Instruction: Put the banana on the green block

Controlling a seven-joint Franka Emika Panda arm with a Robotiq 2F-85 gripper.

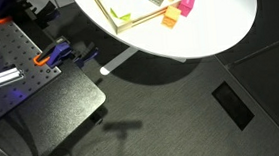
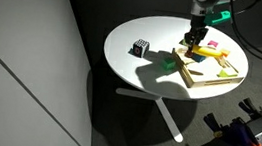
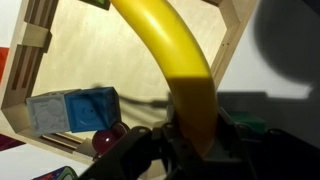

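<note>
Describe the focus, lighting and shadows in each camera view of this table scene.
Wrist view: the banana is sharp and bright above, shaded near the gripper, whose dark body is blurred. In an exterior view, the table almost glares against a dim floor; in an exterior view, the robot arm and gripper shadow the table.

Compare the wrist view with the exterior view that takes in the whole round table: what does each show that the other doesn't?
Clearer in the wrist view: a blue block inside the tray near a corner, with a dark red piece next to it. Only the exterior view: the whole white table and a black-and-white cube outside the tray. Both: the banana, the wooden tray and the tool, apparently closed on the banana.
</note>
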